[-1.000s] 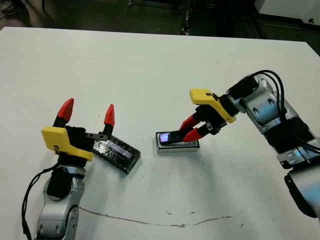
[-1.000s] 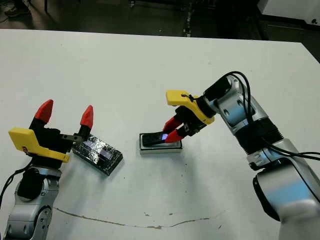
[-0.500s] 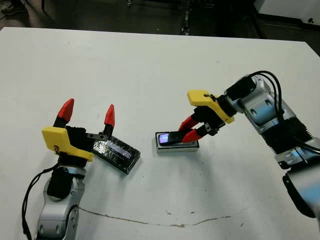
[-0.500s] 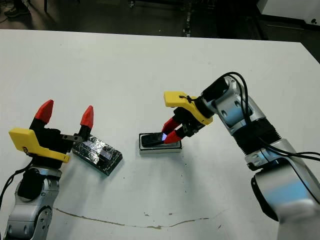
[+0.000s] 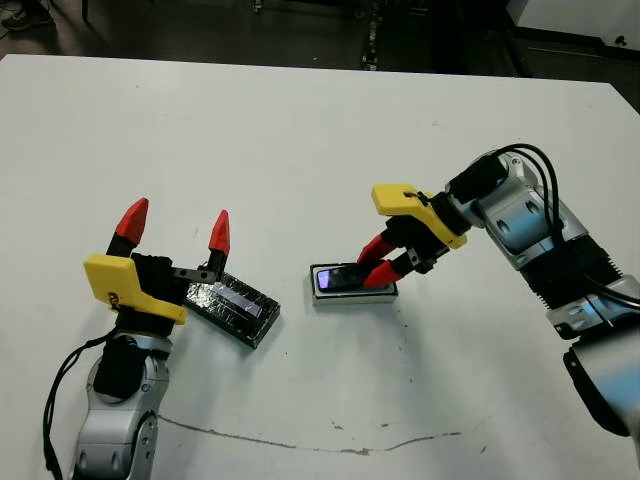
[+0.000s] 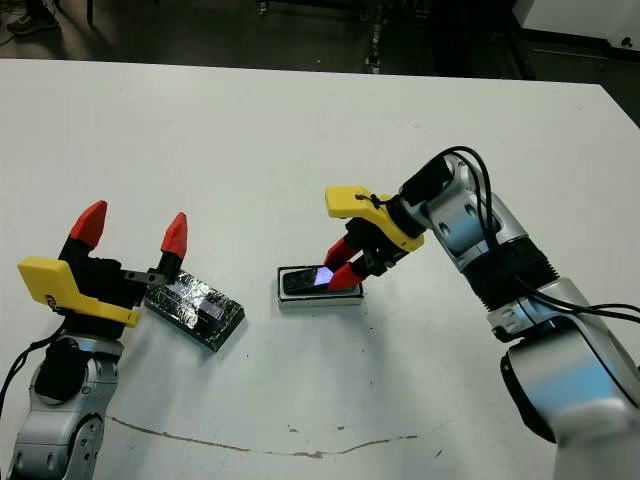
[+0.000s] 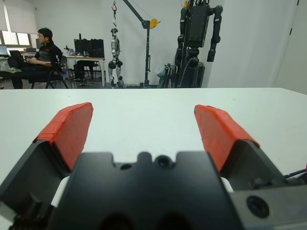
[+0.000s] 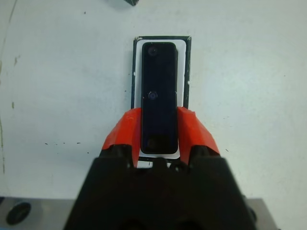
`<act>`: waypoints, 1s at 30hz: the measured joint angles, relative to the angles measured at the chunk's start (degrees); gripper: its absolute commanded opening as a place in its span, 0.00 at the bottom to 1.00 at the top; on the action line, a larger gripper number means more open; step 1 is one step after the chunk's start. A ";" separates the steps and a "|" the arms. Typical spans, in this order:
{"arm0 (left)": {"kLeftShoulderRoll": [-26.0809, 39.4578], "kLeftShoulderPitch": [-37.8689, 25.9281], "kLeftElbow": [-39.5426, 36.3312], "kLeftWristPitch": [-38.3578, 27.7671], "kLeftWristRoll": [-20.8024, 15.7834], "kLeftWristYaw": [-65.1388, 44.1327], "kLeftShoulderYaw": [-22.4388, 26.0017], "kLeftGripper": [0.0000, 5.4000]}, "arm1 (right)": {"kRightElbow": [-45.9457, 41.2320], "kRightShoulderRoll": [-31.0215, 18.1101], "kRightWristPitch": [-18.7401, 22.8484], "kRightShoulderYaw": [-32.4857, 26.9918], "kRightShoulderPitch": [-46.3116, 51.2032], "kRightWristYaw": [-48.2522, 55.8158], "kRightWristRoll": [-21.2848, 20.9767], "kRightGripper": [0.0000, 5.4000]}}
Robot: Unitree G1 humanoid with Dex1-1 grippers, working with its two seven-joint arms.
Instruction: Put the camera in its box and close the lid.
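Left gripper (image 5: 175,228) is up off the table (image 5: 300,140), fingers spread wide, nothing in them. I see the lid (image 5: 233,307) lying flat just beside it on the inner side, silvery stripe up, angled on the table; the near finger looks close to its corner, can't confirm contact from the head view. Box (image 5: 355,292) sits mid-table, a short gap from the lid. Camera (image 8: 157,96) is lined up lengthwise inside the box's white rim. Right gripper (image 8: 158,132) is clamped on the camera's near end, one red finger on each long side. I can't tell if the camera is fully seated.
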 measured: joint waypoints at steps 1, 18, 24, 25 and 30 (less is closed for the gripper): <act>0.00 0.02 -0.01 0.01 0.08 0.15 -0.01 1.00 | 0.00 0.05 0.00 0.00 0.02 0.00 0.00 0.32; -0.05 0.20 -0.09 0.35 0.85 0.44 -0.27 1.00 | -1.53 1.03 0.83 -0.59 1.93 -0.75 0.17 0.49; -0.10 0.39 -0.08 0.35 0.75 0.46 -0.24 1.00 | 2.19 1.19 -7.35 0.11 0.98 2.31 0.99 0.67; -0.13 0.38 -0.08 0.34 0.75 0.46 -0.25 1.00 | 2.60 1.19 -8.15 0.33 0.83 2.52 1.39 0.70; -0.15 0.39 -0.08 0.34 0.76 0.46 -0.26 1.00 | 2.99 1.10 -9.65 0.95 0.26 3.02 2.16 0.84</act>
